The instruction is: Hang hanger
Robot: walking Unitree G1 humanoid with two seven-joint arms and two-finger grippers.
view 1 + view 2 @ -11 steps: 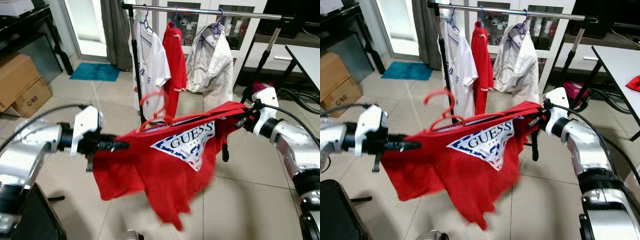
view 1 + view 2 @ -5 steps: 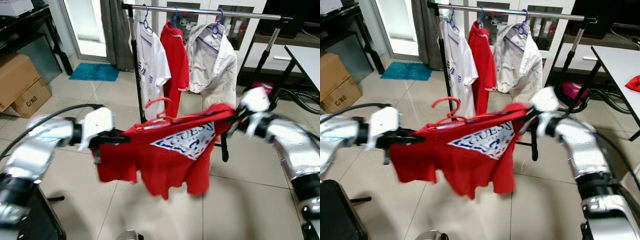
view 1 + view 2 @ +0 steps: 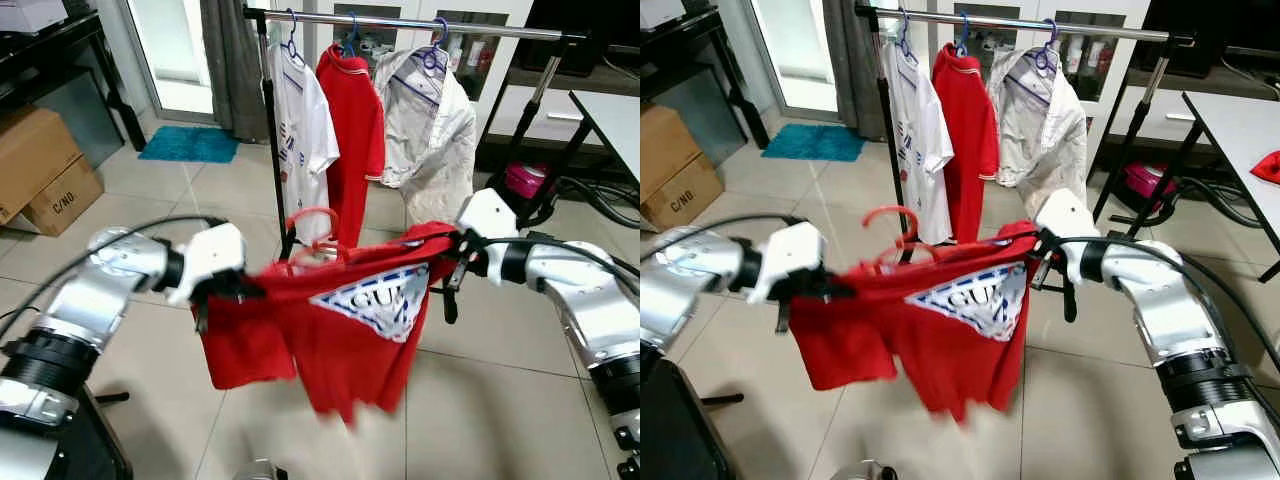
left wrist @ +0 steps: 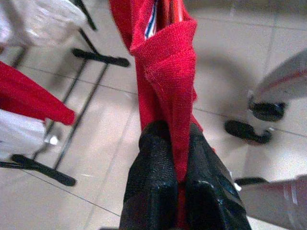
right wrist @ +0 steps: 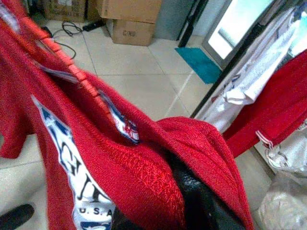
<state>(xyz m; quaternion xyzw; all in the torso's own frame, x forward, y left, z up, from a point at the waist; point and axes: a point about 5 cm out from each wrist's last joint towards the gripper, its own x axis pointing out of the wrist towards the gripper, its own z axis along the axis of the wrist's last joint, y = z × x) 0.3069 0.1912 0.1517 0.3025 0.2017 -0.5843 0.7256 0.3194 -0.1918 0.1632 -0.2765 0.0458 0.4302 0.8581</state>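
Beyond both hands stands the clothes rail (image 3: 420,22), while the left hand (image 4: 178,143) and right hand (image 3: 462,262) each pinch a shoulder of the red T-shirt (image 3: 350,320) stretched between them, so its hanger (image 3: 312,232) hook should be raised level to meet the bar.

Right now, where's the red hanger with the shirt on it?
The red hanger is held mid-air between the left gripper and right gripper, carrying the red T-shirt, just before the clothes rack.
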